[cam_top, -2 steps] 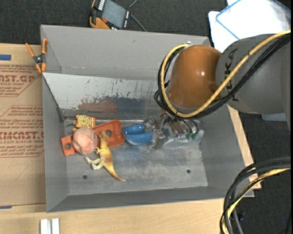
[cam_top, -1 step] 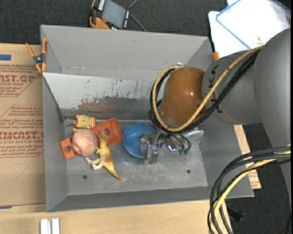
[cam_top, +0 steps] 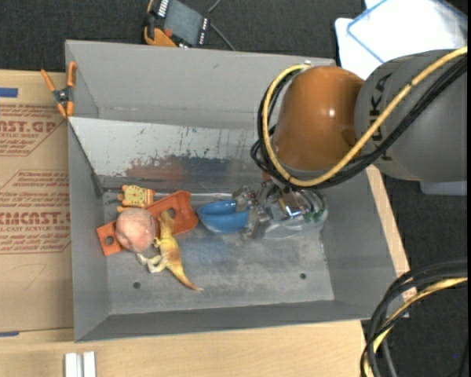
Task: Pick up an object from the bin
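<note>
Hanging over scuffed bin floor [cam_top: 259,269], tool [cam_top: 257,213] sits beside blue dish [cam_top: 222,217]

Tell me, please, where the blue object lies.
The blue object lies mid-bin in the camera view, between the orange flat piece and the gripper.

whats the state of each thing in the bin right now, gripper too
gripper: down in the bin, tip at the blue thing's right edge
blue rounded thing: lying on the floor, not lifted
orange flat piece: lying flat, partly under the pink ball
pink ball: resting on the orange piece
yellow dinosaur toy: on its side, against the ball
orange-yellow block: lying near the back wall, untouched
</note>
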You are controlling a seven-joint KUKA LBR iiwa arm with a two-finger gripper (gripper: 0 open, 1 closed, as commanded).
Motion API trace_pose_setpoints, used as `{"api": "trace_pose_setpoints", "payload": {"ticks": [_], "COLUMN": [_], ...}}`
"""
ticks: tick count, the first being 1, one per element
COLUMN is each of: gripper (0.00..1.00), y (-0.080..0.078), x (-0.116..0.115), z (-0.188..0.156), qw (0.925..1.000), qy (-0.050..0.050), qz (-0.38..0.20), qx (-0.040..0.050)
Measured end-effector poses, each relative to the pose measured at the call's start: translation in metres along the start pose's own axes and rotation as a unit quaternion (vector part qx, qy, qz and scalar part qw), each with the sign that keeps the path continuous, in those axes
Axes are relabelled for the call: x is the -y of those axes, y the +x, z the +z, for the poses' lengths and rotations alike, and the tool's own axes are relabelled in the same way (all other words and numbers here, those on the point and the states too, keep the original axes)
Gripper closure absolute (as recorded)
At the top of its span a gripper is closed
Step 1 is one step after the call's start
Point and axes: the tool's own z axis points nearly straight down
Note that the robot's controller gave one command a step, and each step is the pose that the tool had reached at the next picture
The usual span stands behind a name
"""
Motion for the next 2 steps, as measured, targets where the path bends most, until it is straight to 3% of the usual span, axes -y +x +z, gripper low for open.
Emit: {"api": "trace_pose_setpoints", "payload": {"ticks": [1,2], "gripper": [1.00,1.00], "y": [-0.0041,-0.0014], "x": [0.0013,-0.0069], "z": [0.0614,0.0690], "qw": [0.9994,0.9995], "qy": [-0.001,-0.003], "qz": [-0.034,-0.029], "qx": [-0.0041,-0.0116]}}
